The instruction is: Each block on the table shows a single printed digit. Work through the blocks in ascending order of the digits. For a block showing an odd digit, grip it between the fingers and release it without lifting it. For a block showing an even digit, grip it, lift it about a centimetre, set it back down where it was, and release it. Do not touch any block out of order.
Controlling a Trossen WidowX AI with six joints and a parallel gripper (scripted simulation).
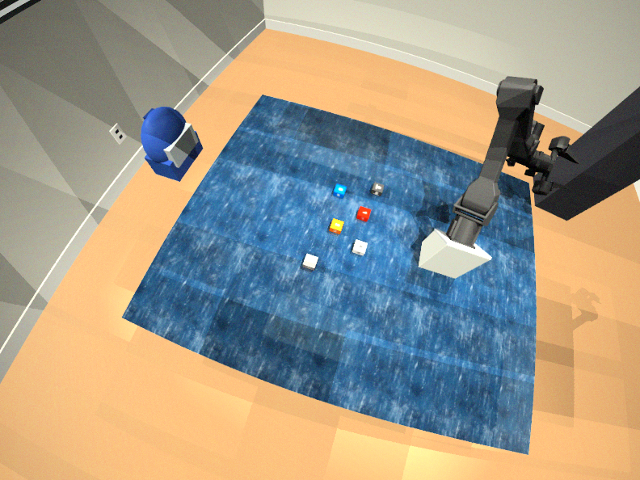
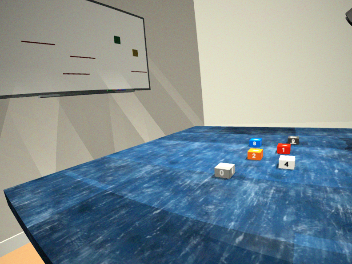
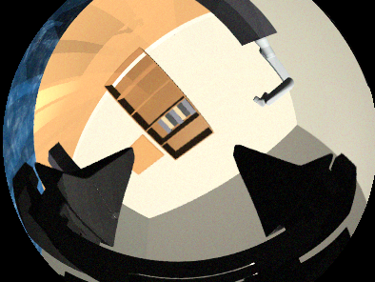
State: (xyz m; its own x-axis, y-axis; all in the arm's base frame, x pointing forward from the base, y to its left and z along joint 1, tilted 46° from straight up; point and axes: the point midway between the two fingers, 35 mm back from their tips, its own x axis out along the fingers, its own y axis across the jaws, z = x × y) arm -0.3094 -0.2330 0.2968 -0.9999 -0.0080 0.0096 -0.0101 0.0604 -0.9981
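Observation:
Six blocks stand on the blue table: a grey block with 0, a red block with 1, an orange block with 2, a white block with 4, a blue block with 8 and a dark grey block with 9. My gripper is open and empty. It is raised at the table's far right edge in the top view, well away from all blocks. The wrist view shows no block.
The blue table top lies under the blocks. A white angular base supports the arm, right of the blocks. A dark column stands behind the gripper. A blue helmet-like object is beyond the table's left edge.

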